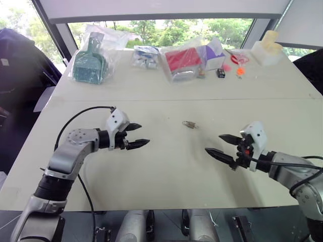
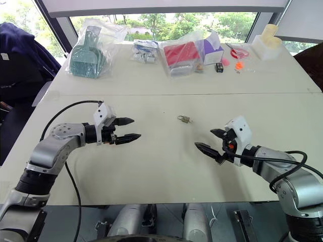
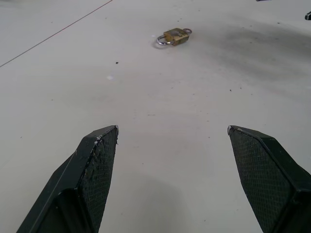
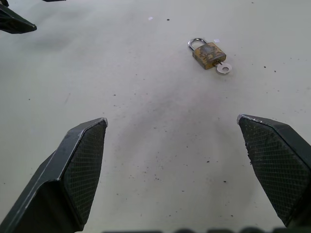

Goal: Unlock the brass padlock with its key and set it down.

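Far edge of the worktop [image 1: 166,166]: a green plastic thing in a clear bag [image 1: 91,63], a bag of small white bits [image 1: 145,56], a red box in a bag [image 1: 182,60], a purple and white box [image 1: 214,54], a small black box [image 1: 221,73], red scissors [image 1: 239,58], an orange bit [image 1: 240,71] and a pale yellow block [image 1: 267,46]. They sit in a row by the window, well apart from the padlock.
In the way: nothing lies between the pincers and the padlock.
Brass padlock [image 4: 209,53]: it lies flat near the middle of the worktop, between the two arms and a bit farther back. Its silver loop looks shut. A small silver key [image 4: 224,69] sticks out of its bottom end.
Open room: bare worktop lies all around the padlock. The near edge is close behind both arms.
Left pincer [image 1: 136,136]: its fingers are partly open. It holds nothing, floats above the worktop and points toward the middle.
Right pincer [image 1: 221,145]: spread wide, holding nothing. It floats above the worktop and points toward the left pincer.
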Motion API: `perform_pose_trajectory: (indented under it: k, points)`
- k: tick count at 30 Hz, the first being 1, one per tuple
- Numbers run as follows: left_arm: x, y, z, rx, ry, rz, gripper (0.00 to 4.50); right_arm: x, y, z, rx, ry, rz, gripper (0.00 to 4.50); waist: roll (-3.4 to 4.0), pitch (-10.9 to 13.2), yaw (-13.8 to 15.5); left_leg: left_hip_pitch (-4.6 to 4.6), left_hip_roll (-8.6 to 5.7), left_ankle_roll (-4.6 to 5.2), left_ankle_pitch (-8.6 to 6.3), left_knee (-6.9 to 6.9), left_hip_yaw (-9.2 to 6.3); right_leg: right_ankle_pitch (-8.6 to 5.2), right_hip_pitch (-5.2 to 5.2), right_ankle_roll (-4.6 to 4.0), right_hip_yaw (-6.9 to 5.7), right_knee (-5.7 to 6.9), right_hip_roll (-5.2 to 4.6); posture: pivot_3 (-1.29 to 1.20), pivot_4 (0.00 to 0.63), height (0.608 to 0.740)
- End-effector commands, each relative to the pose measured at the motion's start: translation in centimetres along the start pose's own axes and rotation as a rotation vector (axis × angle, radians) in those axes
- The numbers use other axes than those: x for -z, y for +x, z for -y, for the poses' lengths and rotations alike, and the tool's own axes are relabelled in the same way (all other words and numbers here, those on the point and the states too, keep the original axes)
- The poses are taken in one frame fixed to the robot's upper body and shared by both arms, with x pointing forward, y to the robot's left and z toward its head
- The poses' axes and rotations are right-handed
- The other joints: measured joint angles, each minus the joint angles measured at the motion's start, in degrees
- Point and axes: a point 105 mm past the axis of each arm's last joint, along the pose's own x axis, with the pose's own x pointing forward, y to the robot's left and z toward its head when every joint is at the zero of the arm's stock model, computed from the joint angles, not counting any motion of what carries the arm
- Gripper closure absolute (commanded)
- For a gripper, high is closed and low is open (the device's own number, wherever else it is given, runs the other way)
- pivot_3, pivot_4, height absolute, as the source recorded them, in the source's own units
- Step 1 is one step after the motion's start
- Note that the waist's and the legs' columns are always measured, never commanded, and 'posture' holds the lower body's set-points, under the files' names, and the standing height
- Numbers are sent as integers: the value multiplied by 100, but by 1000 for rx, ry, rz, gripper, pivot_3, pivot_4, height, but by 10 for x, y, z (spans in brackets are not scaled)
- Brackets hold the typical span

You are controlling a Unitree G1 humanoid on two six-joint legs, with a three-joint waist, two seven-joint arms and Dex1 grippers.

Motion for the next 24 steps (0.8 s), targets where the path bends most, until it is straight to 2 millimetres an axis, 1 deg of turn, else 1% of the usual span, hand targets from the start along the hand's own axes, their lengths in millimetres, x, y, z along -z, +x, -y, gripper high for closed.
perform_pose_trajectory:
  k: [1, 13, 16, 20, 24]
  points:
    - [-14, 2, -1, 4, 39, 42, 725, -13, -1, -3, -3, -47, 39, 55, 0, 0, 0, 0, 0, 0, 0, 0, 0, 0, 0, 0, 0, 0, 0, 0, 150, 735]
    - [-14, 2, -5, -10, 40, 36, 725, -13, 2, -7, 4, -22, 60, 55, 0, 0, 0, 0, 0, 0, 1, 0, 0, 0, 0, 0, 0, 1, 1, 0, 150, 735]
    - [-15, 4, -12, 25, 103, 1, 725, -16, 4, -5, 16, -3, 82, 55, 0, 0, 4, 0, 0, 0, 1, 0, 0, 0, 0, 0, 0, 2, 2, 0, 150, 735]
    - [-27, 16, -29, 102, 204, -28, 725, -23, -1, 1, 55, -2, 93, 55, -1, 0, 30, -1, -2, -2, 3, 5, 0, 1, 0, -1, -1, 3, 2, 0, 150, 735]
    - [-56, 49, -38, 209, 343, -27, 725, -25, -12, 2, 93, 25, 112, 55, -2, 0, 143, -6, -4, 3, 2, 5, 2, 1, -1, -1, -1, -2, 2, 0, 150, 735]
